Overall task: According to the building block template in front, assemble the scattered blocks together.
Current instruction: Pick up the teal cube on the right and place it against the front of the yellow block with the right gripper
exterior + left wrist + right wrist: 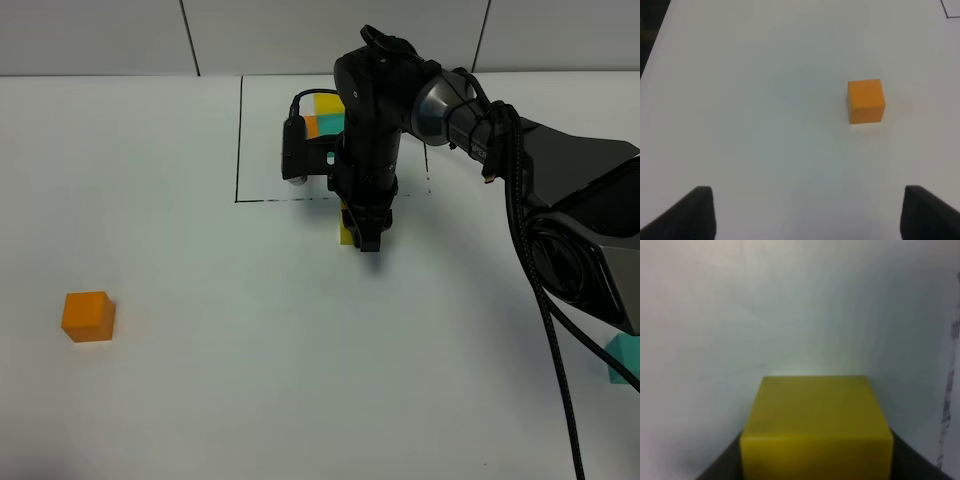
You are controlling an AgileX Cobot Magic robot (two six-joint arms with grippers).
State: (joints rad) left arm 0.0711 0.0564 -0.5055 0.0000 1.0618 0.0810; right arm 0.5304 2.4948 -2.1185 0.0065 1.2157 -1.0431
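Grip: right gripper (368,240) clenched on yellow cube (815,425) beside frame line (280,200); left gripper (807,215) spread.

On the table (200,400), the building block template (239,140) lay at the far middle. The template cubes (325,112) sat inside the frame toward its far side, largely hidden behind the right arm (560,170). That arm reached in from the right edge to the middle. The right gripper (368,238) hung just in front of the frame's near line, with the middle cube (346,232) between its fingers, just outside the frame. The left cube (88,316) lay well to the left and nearer the front, apart from everything else. It sat ahead of the left gripper (807,215), untouched, whose fingers stood wide apart. The right cube (626,362) lay at the right edge, partly behind the arm's base.
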